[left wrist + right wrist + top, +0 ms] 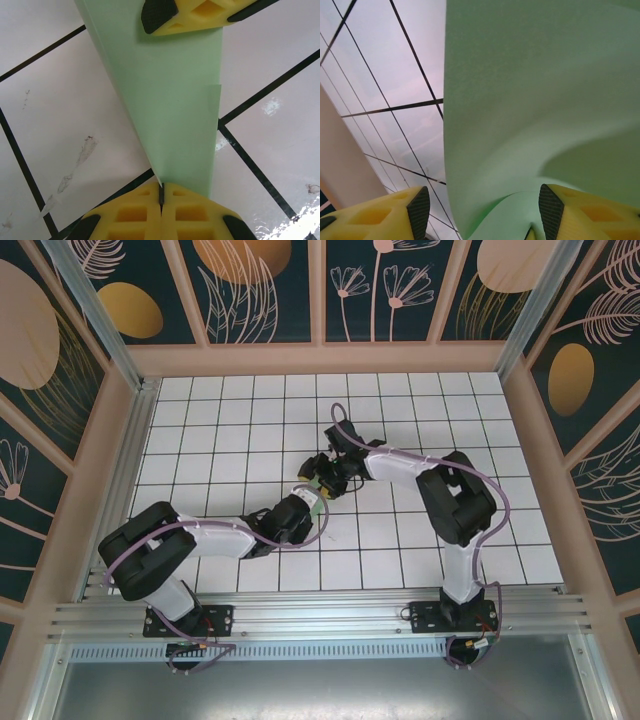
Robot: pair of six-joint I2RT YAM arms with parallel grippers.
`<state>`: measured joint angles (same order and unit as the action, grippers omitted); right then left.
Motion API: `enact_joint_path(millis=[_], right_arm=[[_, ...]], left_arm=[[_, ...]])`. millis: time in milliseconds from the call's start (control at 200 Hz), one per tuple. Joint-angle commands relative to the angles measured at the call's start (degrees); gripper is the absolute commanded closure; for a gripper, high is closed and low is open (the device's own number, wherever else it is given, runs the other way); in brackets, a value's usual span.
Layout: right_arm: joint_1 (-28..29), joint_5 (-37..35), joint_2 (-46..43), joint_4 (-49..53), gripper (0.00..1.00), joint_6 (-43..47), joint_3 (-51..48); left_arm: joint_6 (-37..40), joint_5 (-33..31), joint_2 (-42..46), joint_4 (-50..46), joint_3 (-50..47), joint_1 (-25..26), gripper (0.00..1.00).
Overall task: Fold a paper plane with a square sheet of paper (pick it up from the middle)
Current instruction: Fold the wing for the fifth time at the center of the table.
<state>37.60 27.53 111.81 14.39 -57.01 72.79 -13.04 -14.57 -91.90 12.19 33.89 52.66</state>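
Spreading across the whole floor of the cell, the white tiled table has both arms reaching in to meet a little above its middle. The left arm lies low and stretches rightward from its base, while the right arm rises, bends at the elbow and comes back leftward over the tiles.

Between the two wrists sits the green paper, seen from above as no more than a small pale sliver, so its full outline is hard to judge there. From the left wrist, the green paper is a folded piece with a layered edge on its right side. It is wide at the far end and tapers toward the camera, and it looks to be lifted off the tiles rather than lying flat.

The left gripper has its yellow fingers pressed together, pinching the narrow end of the paper at their seam. The right gripper has its fingers well apart, with the paper curving up between them. One of its fingers rests at the paper's wide end.
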Motion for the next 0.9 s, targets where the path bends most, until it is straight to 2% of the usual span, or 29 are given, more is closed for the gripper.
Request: enact_joint_path(millis=[0, 345, 585, 736, 891], right_arm=[[0.6, -0.4, 2.0, 4.6, 0.38, 3.2, 3.1], [0.8, -5.2, 1.7, 7.8, 0.6, 5.5, 4.6], [0.7, -5.8, 0.7, 7.5, 0.85, 4.9, 3.9], [0.7, -6.2, -0.7, 5.1, 0.97, 3.9, 1.7], [0.5, -5.6, -3.6, -0.9, 0.98, 2.7, -3.2]], left_arm=[[1.6, -2.0, -1.3, -2.7, 1.1, 0.6, 0.99], [1.8, -3.4, -1.6, -3.9, 1.6, 0.8, 0.99], [0.7, -4.0, -1.3, -4.0, 1.3, 0.8, 0.96], [-2.2, -3.9, -0.2, -4.1, 1.2, 0.8, 0.85], [-6.2, -2.8, 2.9, -4.1, 0.7, 0.8, 0.62]])
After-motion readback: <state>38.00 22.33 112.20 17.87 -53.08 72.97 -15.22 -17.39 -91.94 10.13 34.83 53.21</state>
